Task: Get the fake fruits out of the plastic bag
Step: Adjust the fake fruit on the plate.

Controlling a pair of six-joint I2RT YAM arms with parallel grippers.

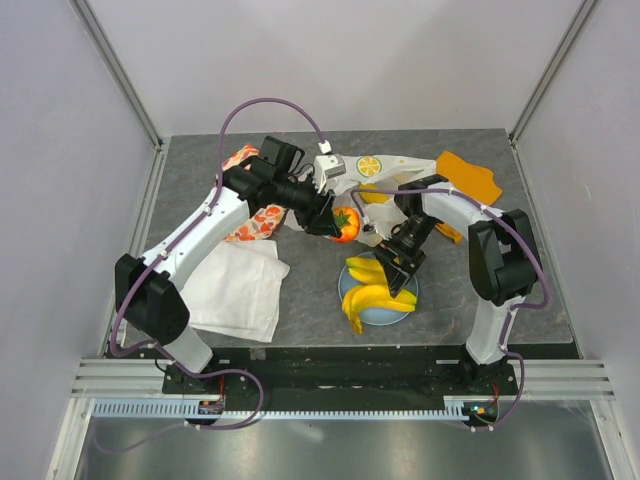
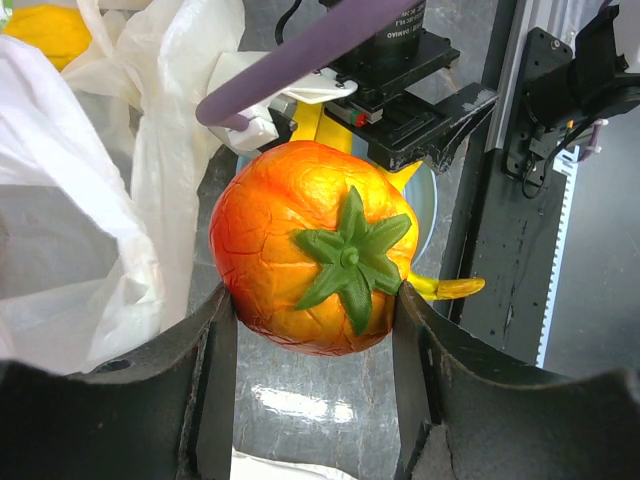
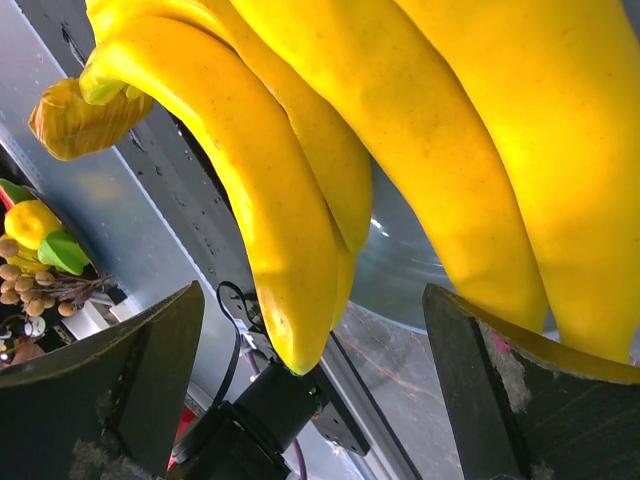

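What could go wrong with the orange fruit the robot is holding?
The orange fruit is round and glossy, pinched only at its sides by the left gripper, so it might slip and roll away. The plate already holds bananas, with the open right gripper close over them, so setting the fruit there could bump them.

The bananas [image 1: 372,298] lay on the plate [image 1: 387,318], the round fruit [image 1: 345,224] behind them, the plastic bag [image 1: 398,176] farther back.

The bananas [image 1: 372,300] are yellow, plate [image 1: 393,315] light blue, round fruit [image 2: 280,240] orange-red with green top, plastic bag [image 2: 70,180] white.
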